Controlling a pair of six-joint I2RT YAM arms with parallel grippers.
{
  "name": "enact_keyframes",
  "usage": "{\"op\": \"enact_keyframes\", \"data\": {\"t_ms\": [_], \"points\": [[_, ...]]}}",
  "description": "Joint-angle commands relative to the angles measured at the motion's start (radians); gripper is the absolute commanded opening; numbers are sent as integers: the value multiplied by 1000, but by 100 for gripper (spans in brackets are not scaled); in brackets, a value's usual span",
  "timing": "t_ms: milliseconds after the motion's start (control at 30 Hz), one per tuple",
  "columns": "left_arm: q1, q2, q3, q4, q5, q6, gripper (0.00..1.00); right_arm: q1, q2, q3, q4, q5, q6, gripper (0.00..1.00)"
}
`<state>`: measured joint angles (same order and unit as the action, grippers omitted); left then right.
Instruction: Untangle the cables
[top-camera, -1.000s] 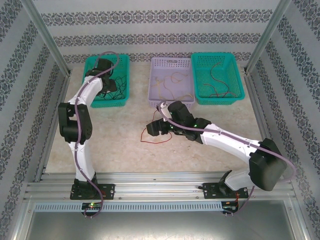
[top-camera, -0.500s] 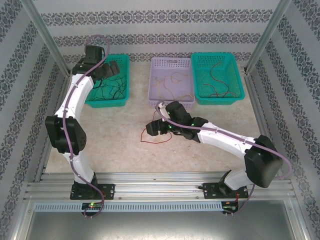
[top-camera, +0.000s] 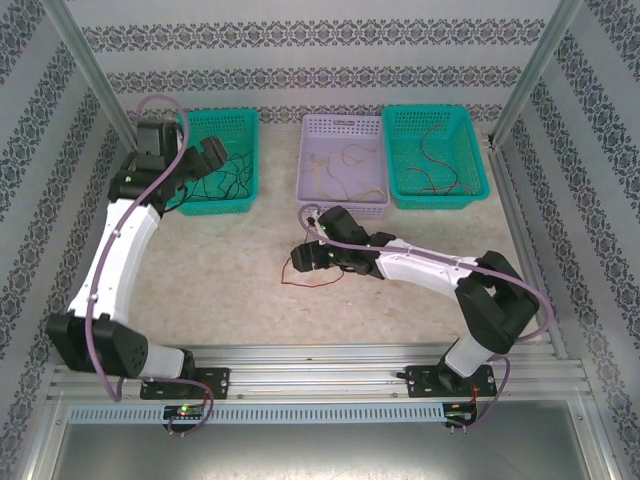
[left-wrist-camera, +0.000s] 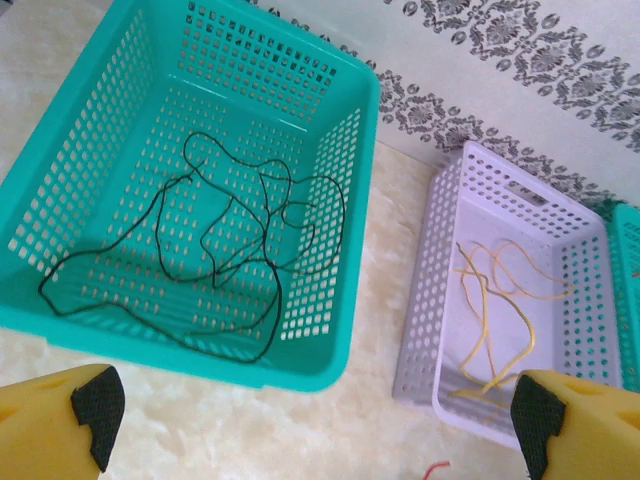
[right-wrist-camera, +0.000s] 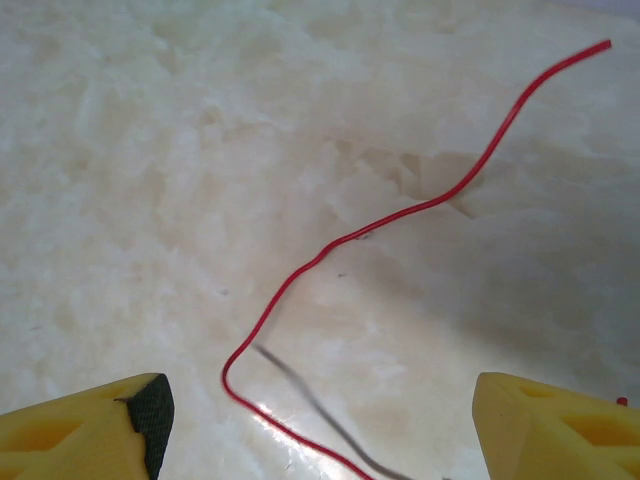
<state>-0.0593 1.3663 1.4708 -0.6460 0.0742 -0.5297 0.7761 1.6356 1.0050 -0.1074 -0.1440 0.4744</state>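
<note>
Left jaws: wide open, empty. Right jaws: open, gripping nothing.

Top view: the left jaws hang over the left side of the left basket (top-camera: 215, 118), which holds black cables (top-camera: 228, 180). Yellow cables (top-camera: 350, 157) lie in the lilac basket (top-camera: 343, 122), red cables (top-camera: 432, 150) in the right basket (top-camera: 437, 110). One loose cable (top-camera: 288, 272), red, lies on the counter (top-camera: 220, 270), the right jaws just above it.

Left wrist: pads (left-wrist-camera: 95, 410) far apart, the black tangle and yellow strands beyond.

Right wrist: the loose cable curves flat on the counter between the parted fingers (right-wrist-camera: 80, 430).

Step in hand, by judgement: picking up the loose cable. The next move calls for lowering the pads to the counter, then pinching the thin wire, likely bound for the right basket.
</note>
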Motion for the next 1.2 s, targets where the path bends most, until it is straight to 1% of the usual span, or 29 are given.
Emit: {"op": "enact_keyframes", "data": {"t_ms": [0, 67, 200, 333, 500, 533, 600, 800, 933, 1033, 1100, 1167], "points": [[-8, -69, -97, 16, 4, -29, 100, -1, 69, 62, 38, 57, 41, 78], [-12, -117, -157, 23, 3, -24, 100, 2, 106, 88, 51, 79, 51, 76], [-23, -200, -275, 56, -25, -13, 100, 3, 185, 149, 50, 204, 67, 74], [-27, -238, -354, 85, -52, -8, 100, 2, 259, 220, 23, 310, 79, 70], [-28, -249, -391, 116, -53, -10, 100, -5, 351, 298, -2, 324, 91, 62], [-30, -250, -391, 116, -51, -14, 100, -7, 362, 302, -2, 329, 96, 62], [-29, -255, -394, 119, -52, -15, 100, -13, 381, 299, 9, 336, 116, 57], [-30, -262, -403, 127, -48, -21, 100, -28, 434, 315, 26, 311, 154, 47], [-31, -265, -409, 129, -57, -21, 100, -30, 459, 343, 21, 305, 153, 36], [-31, -263, -410, 129, -54, -23, 100, -29, 464, 345, 30, 306, 156, 23], [-31, -261, -412, 132, -54, -25, 100, -28, 462, 346, 27, 305, 156, 13], [-31, -258, -410, 134, -49, -26, 100, -25, 449, 339, 28, 303, 153, 6]]}}
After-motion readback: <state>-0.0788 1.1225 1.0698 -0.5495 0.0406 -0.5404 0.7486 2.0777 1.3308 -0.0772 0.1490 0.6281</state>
